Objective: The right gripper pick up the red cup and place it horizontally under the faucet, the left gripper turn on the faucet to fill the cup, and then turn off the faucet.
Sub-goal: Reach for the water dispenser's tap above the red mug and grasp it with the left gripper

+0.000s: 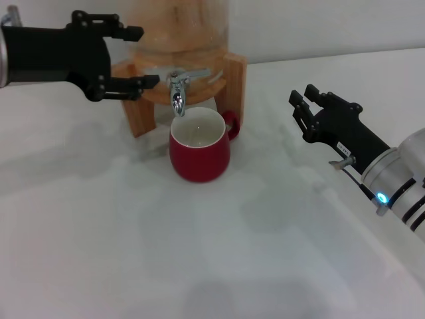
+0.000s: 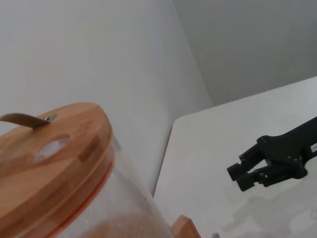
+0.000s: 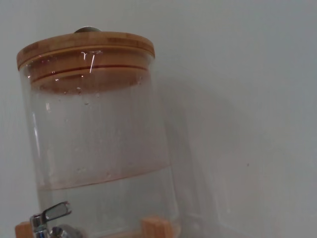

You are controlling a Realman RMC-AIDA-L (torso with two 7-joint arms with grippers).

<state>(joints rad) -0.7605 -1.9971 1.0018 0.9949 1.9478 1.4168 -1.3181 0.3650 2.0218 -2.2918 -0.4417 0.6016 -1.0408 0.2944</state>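
Note:
The red cup (image 1: 199, 151) stands upright on the white table, straight under the spout of the chrome faucet (image 1: 178, 91). Its handle points toward the wooden stand. The faucet (image 3: 47, 218) sits at the foot of the clear dispenser, with its lever sticking out sideways. My left gripper (image 1: 143, 57) hovers open just left of the faucet lever, its lower fingertip close to the lever without touching it. My right gripper (image 1: 305, 98) is open and empty, off to the right of the cup and well apart from it. The right gripper (image 2: 243, 175) also shows in the left wrist view.
The clear dispenser (image 3: 99, 139) with its wooden lid (image 2: 49, 153) rests on a wooden stand (image 1: 234, 80) at the back of the table (image 1: 199, 252). A pale wall rises behind it.

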